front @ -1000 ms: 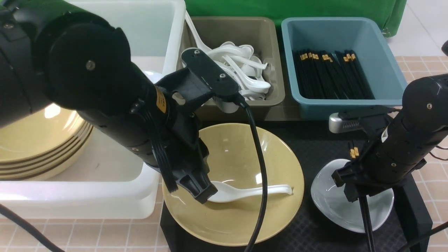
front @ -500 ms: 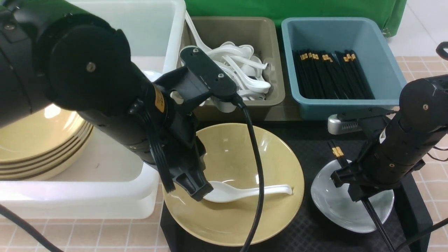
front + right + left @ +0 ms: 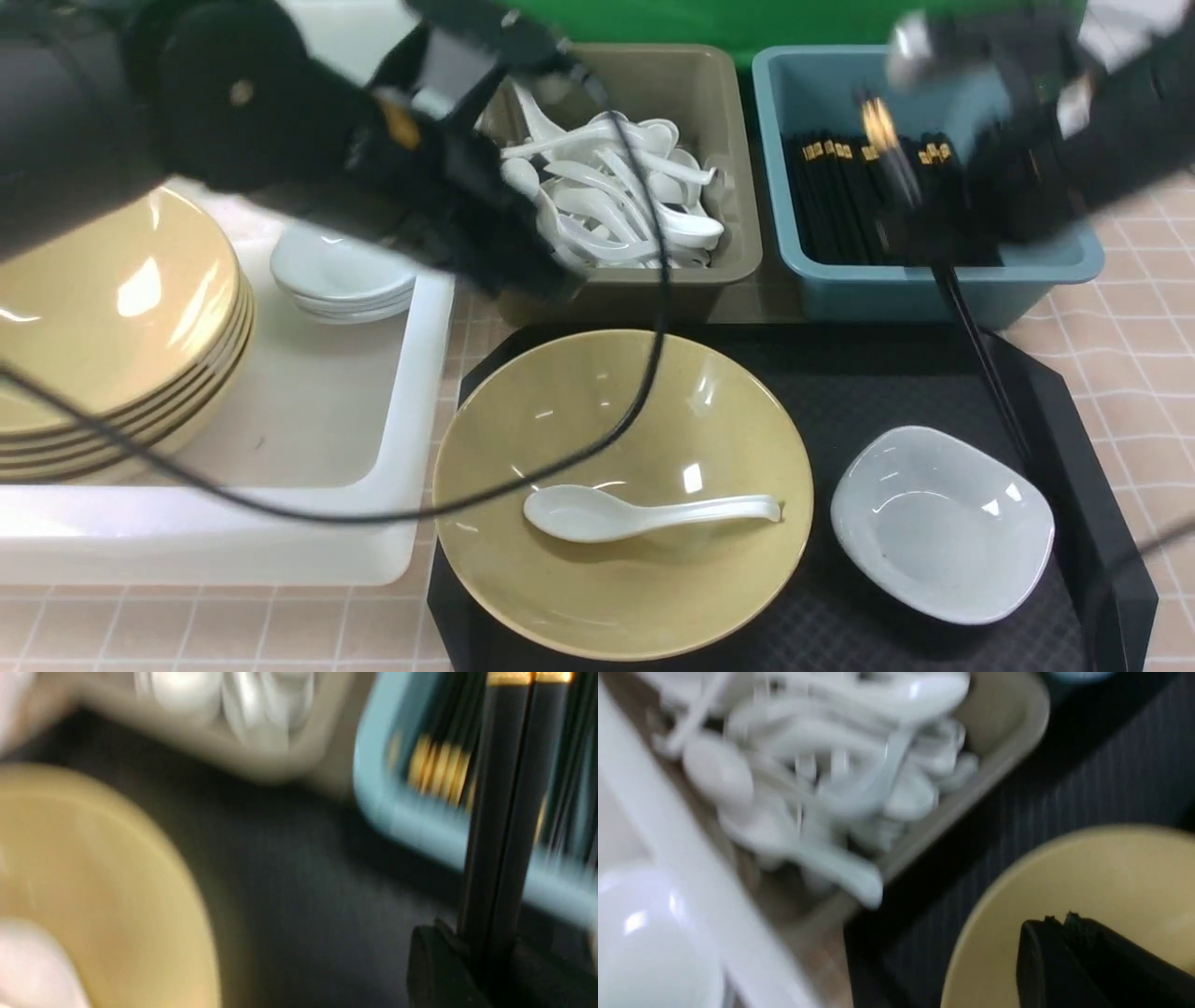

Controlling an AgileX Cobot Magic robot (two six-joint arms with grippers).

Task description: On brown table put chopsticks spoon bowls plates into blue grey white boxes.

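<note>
A white spoon (image 3: 644,513) lies in a yellow bowl (image 3: 579,411) on the black tray (image 3: 859,392), beside a small white plate (image 3: 943,523). My left gripper (image 3: 541,275) is blurred, raised over the front edge of the grey bin (image 3: 719,84). In the left wrist view it (image 3: 1057,921) is shut and empty above the bowl's rim (image 3: 1017,872). My right gripper (image 3: 934,247) is shut on a pair of black chopsticks (image 3: 980,355) at the front wall of the blue bin (image 3: 934,84). The right wrist view shows the gripper (image 3: 486,947) and the chopsticks (image 3: 504,812).
The grey bin holds several white spoons (image 3: 616,196). The blue bin holds several chopsticks (image 3: 840,205). The white tub (image 3: 280,523) holds stacked yellow bowls (image 3: 103,317) and stacked white plates (image 3: 341,275). The brown table (image 3: 1139,327) shows around the tray.
My left gripper rose from the spoon in the bowl toward the grey bin, leaving the spoon there. My right gripper lifted the chopsticks from the plate up to the blue bin.
</note>
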